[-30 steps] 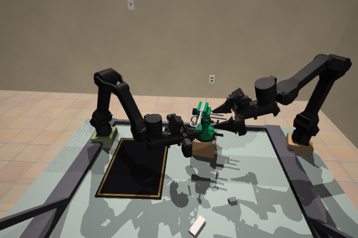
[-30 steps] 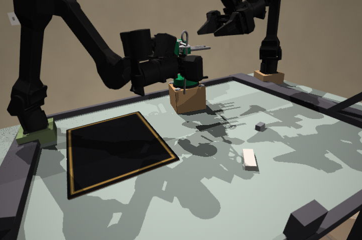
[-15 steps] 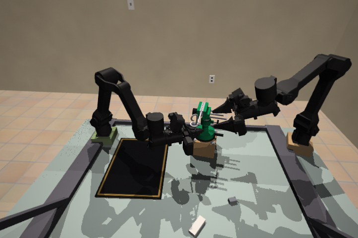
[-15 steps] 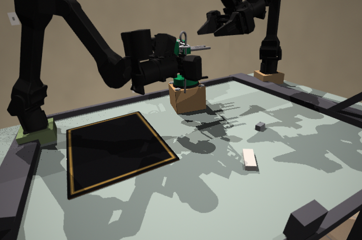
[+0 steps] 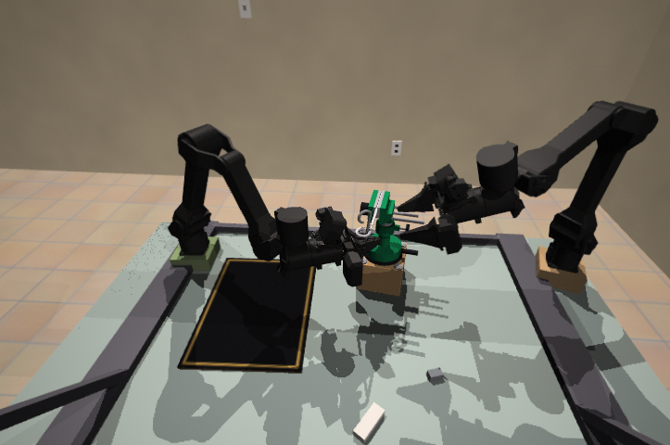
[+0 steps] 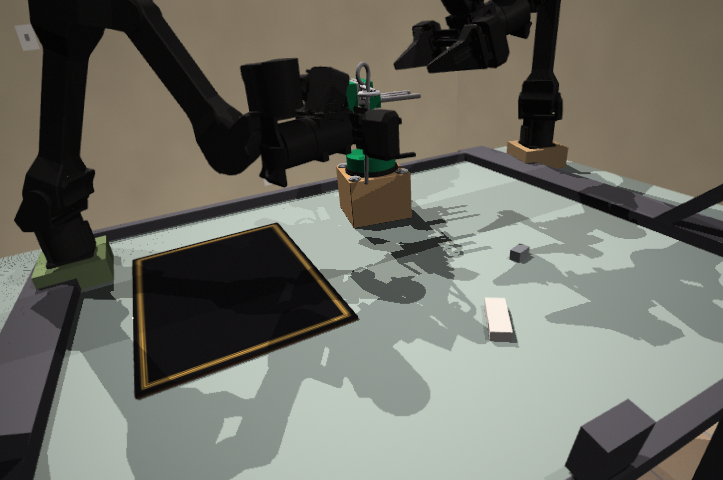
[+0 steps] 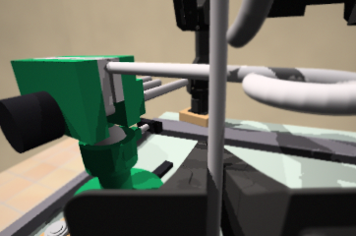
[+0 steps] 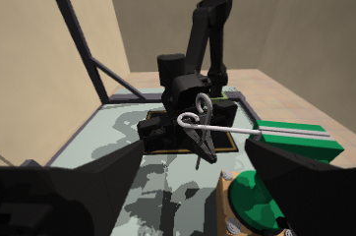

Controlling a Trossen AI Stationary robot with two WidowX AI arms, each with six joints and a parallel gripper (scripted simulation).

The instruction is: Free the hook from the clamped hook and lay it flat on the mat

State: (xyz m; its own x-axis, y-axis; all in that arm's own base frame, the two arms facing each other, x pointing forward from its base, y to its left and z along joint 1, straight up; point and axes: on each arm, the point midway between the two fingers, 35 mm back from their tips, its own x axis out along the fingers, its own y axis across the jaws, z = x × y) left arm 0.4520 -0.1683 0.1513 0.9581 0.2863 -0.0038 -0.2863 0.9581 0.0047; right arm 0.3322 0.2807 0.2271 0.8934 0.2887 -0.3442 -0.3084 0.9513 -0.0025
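My left gripper [image 5: 374, 240] [image 7: 205, 147] [image 8: 214, 161] is shut on the upright shank of the hanging hook [image 6: 366, 175] [image 7: 218, 98] [image 8: 204, 95]. The clamped hook [image 7: 156, 69] [image 8: 230, 130] sticks out sideways from the green vise [image 5: 385, 250] [image 7: 73, 98]. In the left wrist view the held shank crosses in front of the clamped shank, and its curled end is above the clamped curl, which lies right of the shank. Whether the hooks touch cannot be told. My right gripper [image 5: 399, 222] [image 6: 411, 69] is open and empty beside the vise. The black mat [image 5: 251, 314] [image 6: 231, 300] lies flat.
The vise stands on a wooden block [image 5: 380, 279] [image 6: 376, 200], with thin rods sticking out toward the right arm. A small grey block [image 5: 436, 375] [image 6: 519, 252] and a white block [image 5: 369, 422] [image 6: 498, 316] lie on the table. Dark frame rails edge the table.
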